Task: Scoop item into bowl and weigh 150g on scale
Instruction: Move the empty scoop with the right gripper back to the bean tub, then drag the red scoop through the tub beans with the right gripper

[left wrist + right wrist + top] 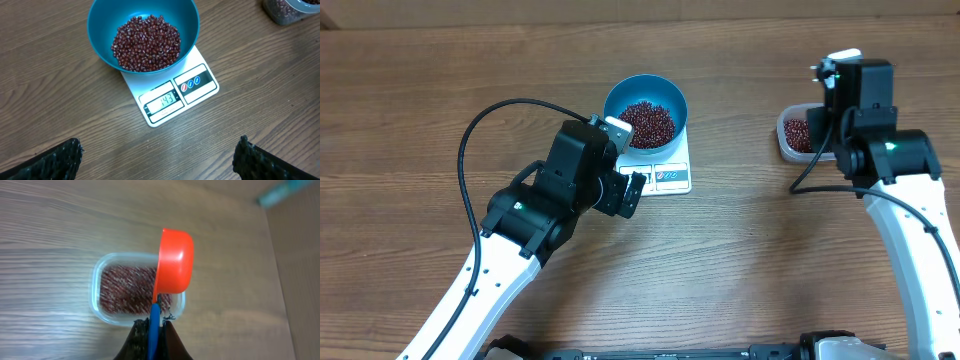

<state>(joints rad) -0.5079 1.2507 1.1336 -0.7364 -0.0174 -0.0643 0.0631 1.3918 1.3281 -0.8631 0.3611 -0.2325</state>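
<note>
Bench (740,270): the left gripper (159,160) is spread wide and empty, just in front of the scale (200,85), probably so its wrist camera can see the display (162,101), which appears to read 143. The blue bowl (100,30) sits on the scale platform, clear of the display, and holds the beans (145,42) in a loose mound. Well apart to the right, the right gripper (155,330) is clenched on the blue handle of the orange scoop (175,262) over the clear tub (97,287) of more beans. I cannot tell whether the scoop is loaded, but a small top-up looks due.
</note>
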